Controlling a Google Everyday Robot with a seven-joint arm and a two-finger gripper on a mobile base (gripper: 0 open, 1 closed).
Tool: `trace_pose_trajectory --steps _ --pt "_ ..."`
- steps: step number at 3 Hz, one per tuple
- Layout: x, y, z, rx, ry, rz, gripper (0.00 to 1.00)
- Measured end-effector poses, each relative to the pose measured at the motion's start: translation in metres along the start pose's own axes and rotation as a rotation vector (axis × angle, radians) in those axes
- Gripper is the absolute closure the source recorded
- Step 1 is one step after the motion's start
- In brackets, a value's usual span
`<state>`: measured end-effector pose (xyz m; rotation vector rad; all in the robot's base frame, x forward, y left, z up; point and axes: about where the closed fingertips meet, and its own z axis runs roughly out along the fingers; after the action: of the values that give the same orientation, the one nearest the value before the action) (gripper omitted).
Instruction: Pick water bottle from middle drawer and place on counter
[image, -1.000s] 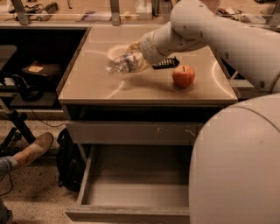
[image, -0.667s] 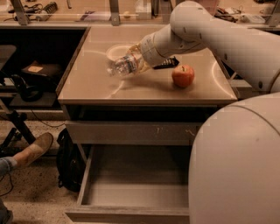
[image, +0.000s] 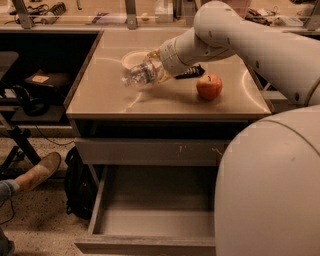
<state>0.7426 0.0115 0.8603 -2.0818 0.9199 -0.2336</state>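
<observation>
The water bottle (image: 141, 74) is clear plastic and lies tilted on its side in the air, just above the counter (image: 115, 97) at its back middle. My gripper (image: 156, 69) is at the end of the pale arm that reaches in from the right, and it is opening at the bottle's right end. The bottle's free end points left and slightly down. The middle drawer (image: 150, 227) stands pulled open below, and its grey floor is bare.
A white bowl (image: 131, 58) sits on the counter right behind the bottle. A red apple (image: 209, 86) stands to the right, with a dark flat object (image: 190, 73) behind it. A shut drawer front with scratch marks (image: 150, 151) is above the open drawer. A person's shoe (image: 39, 170) and a black bag (image: 77, 187) are at the lower left.
The gripper has started to open at the bottle over the counter. Nothing else has moved.
</observation>
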Motion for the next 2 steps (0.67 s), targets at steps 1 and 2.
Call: trace_pose_trajectory --steps 1,2 --pt "0.0000 0.0000 0.0000 0.000 0.000 0.000 0.12" --pt "-0.0001 0.0000 0.0001 0.000 0.000 0.000 0.00"
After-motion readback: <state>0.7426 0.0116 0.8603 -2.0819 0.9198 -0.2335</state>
